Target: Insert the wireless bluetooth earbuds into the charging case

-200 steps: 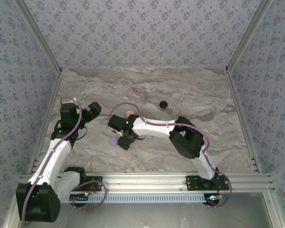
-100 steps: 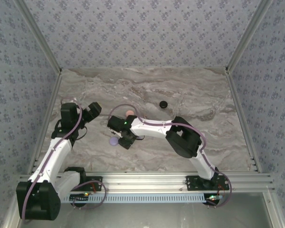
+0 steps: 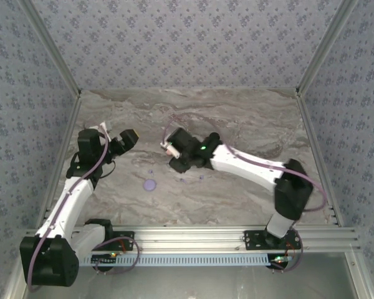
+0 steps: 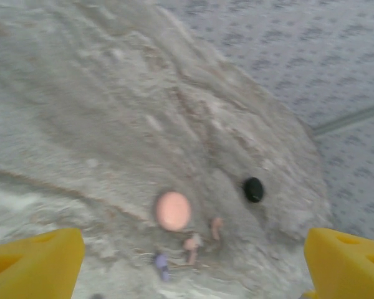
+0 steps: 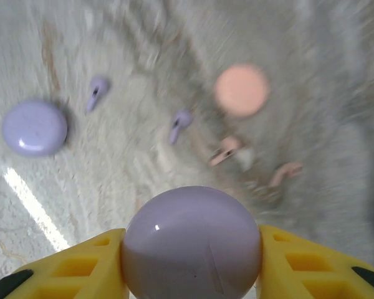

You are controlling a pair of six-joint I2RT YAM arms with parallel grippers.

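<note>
The marbled grey table [image 3: 249,118] sits between patterned walls [image 3: 187,43]. The right arm [image 3: 249,167] reaches from its base at the near edge across the table toward the middle. The left arm [image 3: 71,199] rises along the left side, its wrist turned toward the centre. The right gripper [image 3: 173,149] hangs over the middle of the table. In its wrist view its yellow fingers [image 5: 299,261] are closed partway against both sides of a lavender round piece [image 5: 192,243], a smooth glossy dome held clear of the table. The left gripper [image 3: 129,137] hovers apart from everything. Its yellow fingers [image 4: 34,261] stand spread wide at the two lower corners of its wrist view, with nothing between them. A lavender disc [image 5: 35,128] lies flat on the marble, nearer the front edge and between the two arms. A pink disc [image 5: 241,90] lies farther back. A black disc [image 4: 253,189] sits to the right of the pink one, well apart from the lavender one. The earbuds all lie loose on the table. One lavender earbud is between the lavender disc and the pink disc, the other [image 5: 98,91] closer to the lavender disc. The two pink earbuds [image 5: 224,151] are just beside the pink disc, a little apart from each other. The wrist views are blurred, so which way each bud faces cannot be told.
</note>
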